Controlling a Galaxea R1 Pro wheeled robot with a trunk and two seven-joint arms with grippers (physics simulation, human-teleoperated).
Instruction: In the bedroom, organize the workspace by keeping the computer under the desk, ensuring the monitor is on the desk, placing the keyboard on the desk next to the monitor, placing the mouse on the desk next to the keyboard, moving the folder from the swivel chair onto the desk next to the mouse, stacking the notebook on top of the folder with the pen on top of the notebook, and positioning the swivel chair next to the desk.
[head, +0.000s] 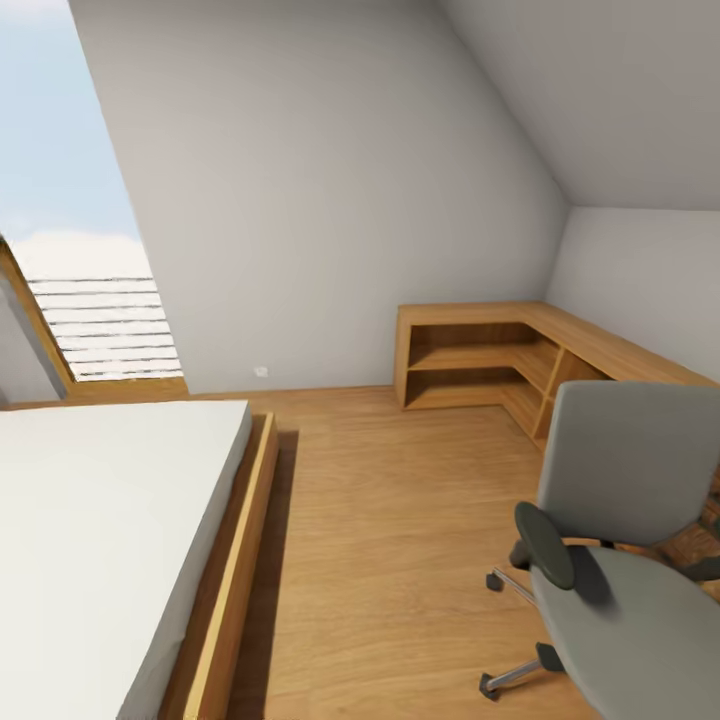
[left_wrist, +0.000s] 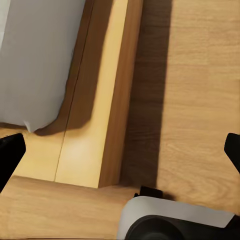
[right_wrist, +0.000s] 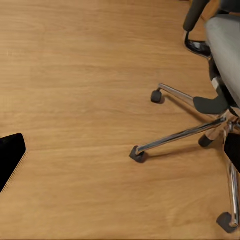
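- Left gripper (left_wrist: 120, 147): in the left wrist view, two black fingers (left_wrist: 10, 152) show at the 9 o'clock and 3 o'clock edges of the picture, spread wide with nothing between them.
- Part of the robot's grey and black body (left_wrist: 175, 220) sits toward 5 o'clock in that view.
- Right gripper (right_wrist: 122, 152): in the right wrist view, its black fingers (right_wrist: 10, 155) show at the 9 o'clock and 3 o'clock edges, equally far apart and holding nothing.
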